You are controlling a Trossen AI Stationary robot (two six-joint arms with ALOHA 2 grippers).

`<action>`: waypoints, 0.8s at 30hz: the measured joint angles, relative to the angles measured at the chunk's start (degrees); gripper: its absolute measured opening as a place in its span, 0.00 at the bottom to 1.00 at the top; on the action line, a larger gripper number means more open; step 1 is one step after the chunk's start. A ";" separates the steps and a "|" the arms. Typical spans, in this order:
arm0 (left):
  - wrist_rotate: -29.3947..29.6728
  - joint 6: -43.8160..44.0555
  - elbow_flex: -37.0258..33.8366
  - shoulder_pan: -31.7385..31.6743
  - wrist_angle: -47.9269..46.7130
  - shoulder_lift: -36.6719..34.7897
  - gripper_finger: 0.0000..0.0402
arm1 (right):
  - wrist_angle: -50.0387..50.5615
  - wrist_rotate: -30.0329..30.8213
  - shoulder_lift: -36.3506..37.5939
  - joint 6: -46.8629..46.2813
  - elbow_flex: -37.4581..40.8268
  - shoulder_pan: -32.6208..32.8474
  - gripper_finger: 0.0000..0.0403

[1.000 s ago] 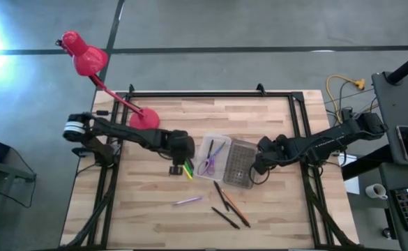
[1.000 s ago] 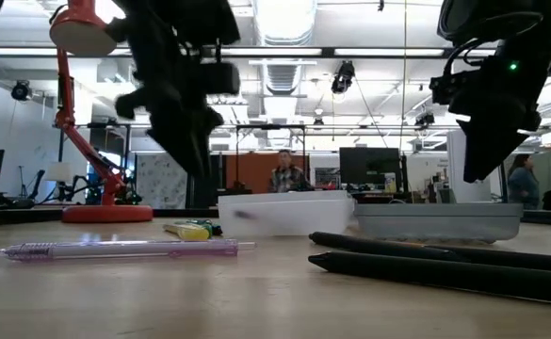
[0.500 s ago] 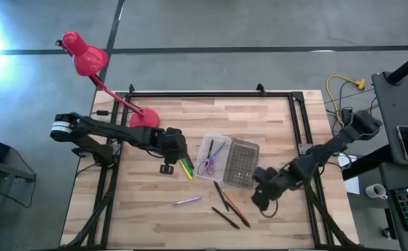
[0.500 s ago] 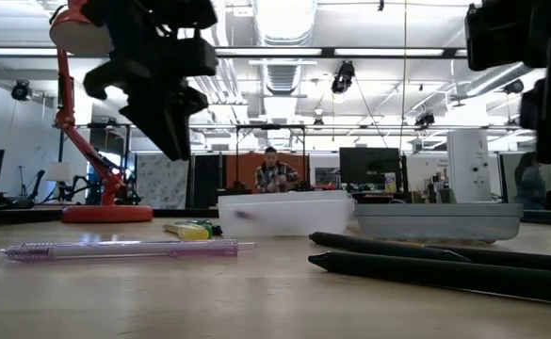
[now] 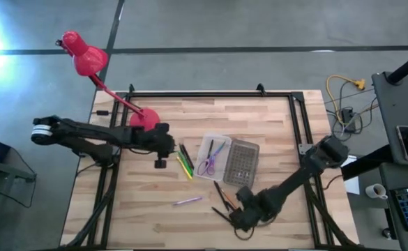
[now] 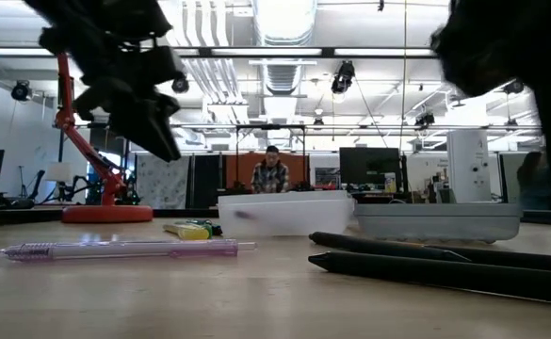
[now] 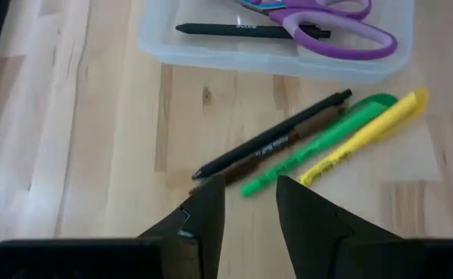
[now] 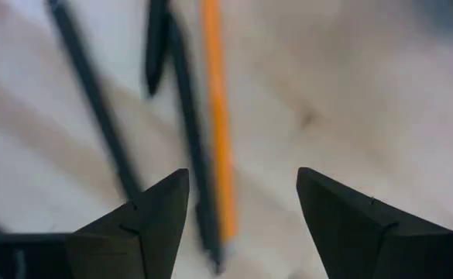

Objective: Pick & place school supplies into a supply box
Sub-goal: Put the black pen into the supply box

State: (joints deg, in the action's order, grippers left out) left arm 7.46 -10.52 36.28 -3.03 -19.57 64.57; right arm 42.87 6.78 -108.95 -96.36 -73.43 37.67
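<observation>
The clear supply box (image 5: 212, 157) holds purple-handled scissors (image 7: 327, 29) and a black pen (image 7: 241, 29). Its grey dotted lid (image 5: 242, 164) lies beside it, on its right. A black pen (image 7: 272, 143), a green one (image 7: 319, 144) and a yellow one (image 7: 365, 130) lie on the table just left of the box. My left gripper (image 7: 249, 203) is open and hovers left of them (image 5: 160, 162). My right gripper (image 8: 241, 201) is partly open over an orange pencil (image 8: 214, 116) and dark pens (image 8: 94, 101) near the table's near edge (image 5: 242, 216). A purple pen (image 5: 188, 201) lies alone.
A red desk lamp (image 5: 85, 56) stands with its base (image 5: 143, 120) at the table's far left, close to my left arm. In the low view the purple pen (image 6: 115, 250) and two black pens (image 6: 426, 259) lie in front of the box. A person sits in the room behind.
My right gripper has swung from beside the lid toward the near edge and to the left, ending above the orange pencil and dark pens. My left gripper has drawn back toward the left edge, away from the green and yellow pens, which stay on the table.
</observation>
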 joint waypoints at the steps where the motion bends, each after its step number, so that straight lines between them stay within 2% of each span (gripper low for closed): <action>1: 0.00 0.02 -0.68 0.00 0.12 -1.17 0.26 | 0.39 0.76 -0.76 -1.15 -1.27 0.42 0.58; 5: 0.00 0.09 -3.40 -0.02 0.99 -5.49 0.26 | 1.27 1.63 -4.42 -2.68 -5.39 0.70 0.58; 12: 0.00 0.31 -5.29 -0.02 0.89 -9.26 0.26 | 6.22 -6.34 -11.67 -0.80 -11.29 -1.01 0.57; 15: -0.02 1.92 -5.03 -0.02 1.34 -9.67 0.26 | 11.65 -7.04 -13.90 -1.13 -14.66 -1.25 0.55; 19: -0.05 6.78 -3.88 0.00 2.33 -9.44 0.26 | 15.09 -6.60 -14.59 -0.14 -15.29 -1.16 0.45; 24: -0.07 13.62 -2.26 0.11 2.38 -9.02 0.26 | 14.93 -6.59 -14.41 1.62 -13.06 -1.19 0.26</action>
State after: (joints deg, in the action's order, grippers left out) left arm 7.40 3.10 34.02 -2.92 -17.18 55.55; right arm 57.80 0.19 -123.36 -94.74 -86.49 36.48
